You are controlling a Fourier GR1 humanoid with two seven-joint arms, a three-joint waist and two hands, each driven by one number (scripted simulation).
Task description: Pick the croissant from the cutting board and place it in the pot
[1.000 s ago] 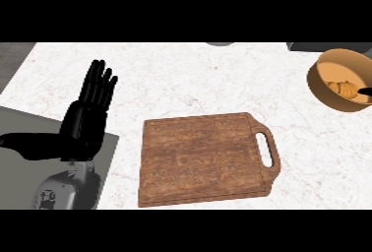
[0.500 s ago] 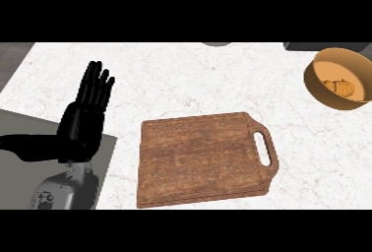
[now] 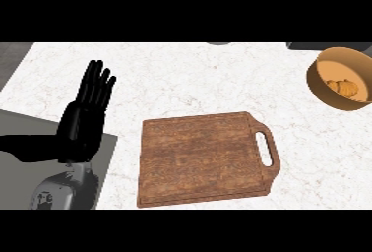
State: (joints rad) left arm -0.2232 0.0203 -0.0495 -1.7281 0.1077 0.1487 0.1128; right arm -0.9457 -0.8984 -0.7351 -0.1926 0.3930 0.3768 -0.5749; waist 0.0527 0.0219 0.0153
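Croissant [image 3: 343, 87] sits inside pot [image 3: 317, 91], at the far right of the white marble table [image 3: 189, 74]; the view's right edge cuts the pot. Cutting board [image 3: 203, 157] mid-table, handle slot rightward, open marble between it and pot. Left hand [image 3: 83, 123] over the table's left edge, fingers straight, together, upright.

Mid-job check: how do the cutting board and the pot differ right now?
The cutting board is flat and rectangular; the pot is round and deep. The cutting board is dark brown, the pot lighter orange-tan. The croissant lies in the pot, not on the cutting board. Both sit on the white counter.
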